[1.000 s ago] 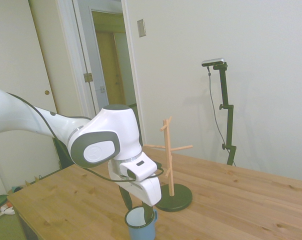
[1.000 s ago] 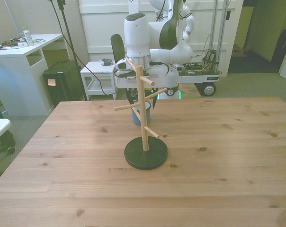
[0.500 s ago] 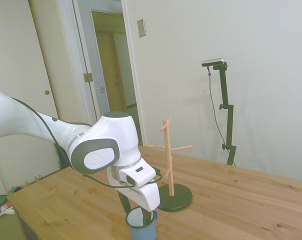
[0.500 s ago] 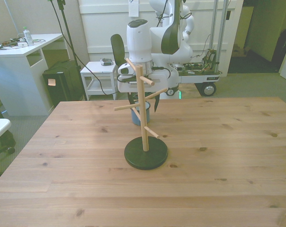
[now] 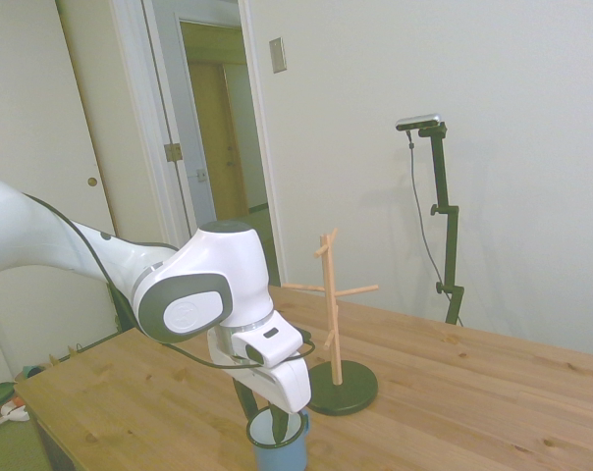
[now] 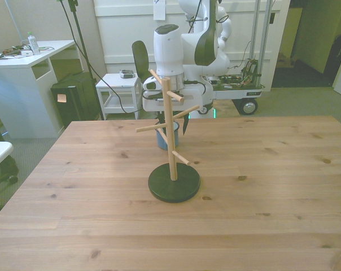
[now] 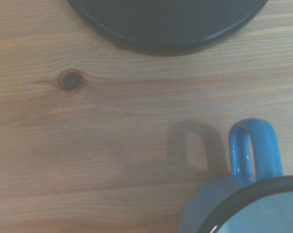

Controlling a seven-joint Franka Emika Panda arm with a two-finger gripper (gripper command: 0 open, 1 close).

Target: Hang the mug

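At the bottom centre of the side view the mug [image 5: 276, 446] stands upright on the wooden table [image 5: 493, 402], and the gripper [image 5: 274, 420] is down over its mouth, one dark finger apparently outside the wall and the other dipping inside. Whether the fingers are pressed onto the wall or only straddling it I cannot tell, since the rack and the mug partly hide them in the front view. The step in hand looks like taking hold of the mug by its rim. To do it well the fingers should close squarely on the wall, away from the handle [image 7: 253, 150], so that the loop stays free to slide over a peg. In the wrist view the handle points toward the rack's dark round base [image 7: 166, 26], which lies near but apart across bare wood with a knot. Just beyond the mug in the side view stands the wooden mug rack [image 5: 333, 319], its pegs angling upward at several heights. In the front view the rack [image 6: 170, 135] sits at centre frame, hiding part of the mug [image 6: 166, 136]. The lower pegs, nearest the mug, are what a lift could catch, so the mug probably needs to rise clear first. Farther off, at the upper left of the front view, are a white desk [image 6: 23, 73] and a small white cart [image 6: 121, 93].
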